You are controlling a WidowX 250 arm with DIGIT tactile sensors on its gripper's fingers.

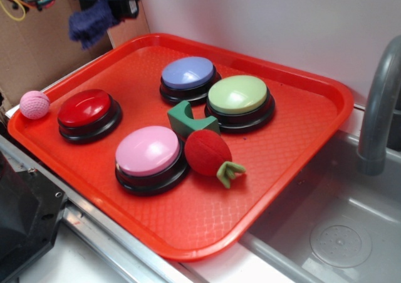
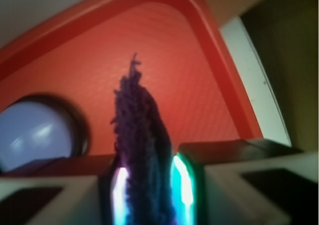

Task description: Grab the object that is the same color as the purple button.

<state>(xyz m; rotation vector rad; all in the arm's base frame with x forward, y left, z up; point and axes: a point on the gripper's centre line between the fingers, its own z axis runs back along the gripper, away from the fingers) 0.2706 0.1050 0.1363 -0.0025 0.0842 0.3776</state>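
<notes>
The gripper (image 1: 108, 4) hung high above the tray's (image 1: 294, 170) far left corner, its fingers (image 2: 182, 182) pressed narrow on the cloth (image 1: 93, 21), which was clear of the tray and in the air. In the wrist view the cloth (image 2: 142, 150) sat squeezed between the two fingers, filling the gap, and its loose pointed end stuck out past the fingertips over the tray's corner (image 2: 209, 41). In the exterior view it drooped below and a little to the left of the gripper, a dark purple-blue floppy wad. The purple button (image 1: 187, 77) stood on the tray toward the far edge, just beside the green button (image 1: 239, 100); the wrist view caught its pale dome (image 2: 35, 135) at the left. The red button (image 1: 89, 113) sat near the left edge, the pink button (image 1: 149, 156) nearer the front, with a red ball (image 1: 207, 152) touching a green block (image 1: 188, 119) just right of the pink button. A pink ball (image 1: 34, 104) rested at the tray's left corner rim
</notes>
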